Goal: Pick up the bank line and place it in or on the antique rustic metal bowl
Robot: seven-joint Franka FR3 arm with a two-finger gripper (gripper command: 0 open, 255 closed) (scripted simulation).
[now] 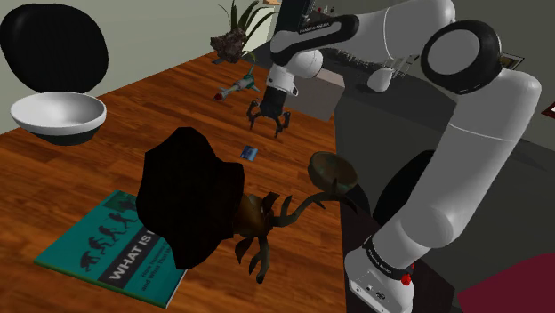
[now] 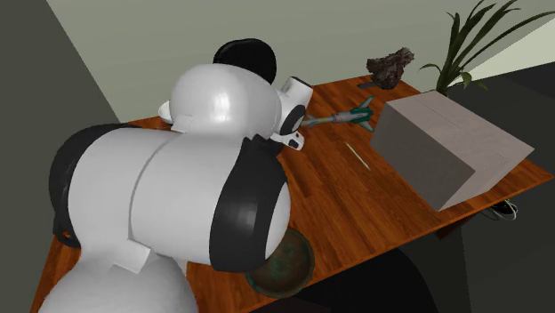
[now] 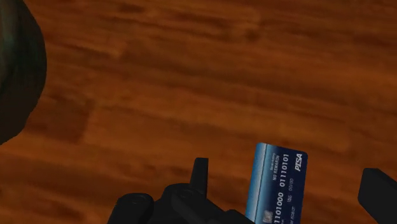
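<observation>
A white robot arm reaches over a wooden table point(image 1: 178, 107). Its black gripper point(image 1: 269, 123) hangs low above the boards with its fingers spread apart and nothing between them in contact.

The task's thing is a small blue bank card point(image 1: 250, 152). It seems to lie flat on the table, just on the near side of the gripper in the shoulder view. From the wrist view, the card point(image 3: 280, 184) sits in the gap between the two fingers, nearer the middle than either fingertip, with white digits and a logo printed on its face.

The target, a brown rusty-looking bowl point(image 1: 333, 169), stands near the table edge close to the arm's stand, well apart from the card. In the second exterior view the bowl point(image 2: 285, 262) shows a greenish inside, partly behind the arm.

The card is likely very light, thin and stiff, with a slick face. Lying flat, it offers almost nothing to grip from above. The best hold is probably across its narrow width, fingertips pressing on the two long edges right at the table. The risk is that the fingers skid over the top or the card pops out sideways, so the closing should be low and centred.
</observation>
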